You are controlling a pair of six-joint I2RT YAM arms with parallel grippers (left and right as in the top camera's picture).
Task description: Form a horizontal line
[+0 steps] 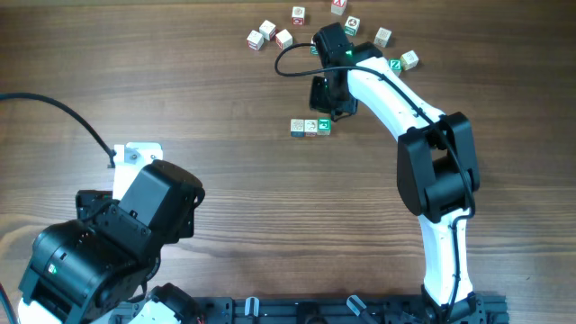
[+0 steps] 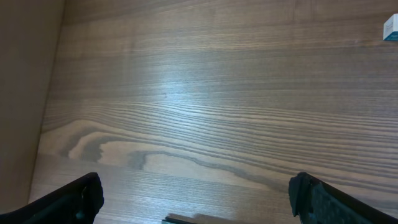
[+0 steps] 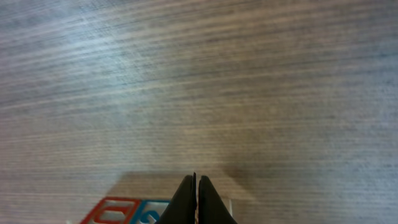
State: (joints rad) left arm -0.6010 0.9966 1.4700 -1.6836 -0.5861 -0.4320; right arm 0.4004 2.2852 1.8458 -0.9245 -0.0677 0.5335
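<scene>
Three small wooden letter cubes sit side by side in a short horizontal row (image 1: pixel 310 127) at the table's middle; the rightmost has a green face (image 1: pixel 324 126). My right gripper (image 1: pixel 337 112) is shut and empty, just above and to the right of the row. In the right wrist view its closed fingers (image 3: pixel 196 186) point over the row, with a red-printed cube (image 3: pixel 115 211) and a blue-printed cube (image 3: pixel 152 215) to their left and a third cube mostly hidden behind them. My left gripper (image 2: pixel 196 193) is open and empty over bare wood at the lower left.
Several loose letter cubes lie scattered at the back, from the left cluster (image 1: pixel 267 34) past the right arm to a green-printed one (image 1: pixel 409 60). A black cable (image 1: pixel 63 108) runs in from the left. A white-teal object (image 2: pixel 390 28) shows at the left wrist view's edge.
</scene>
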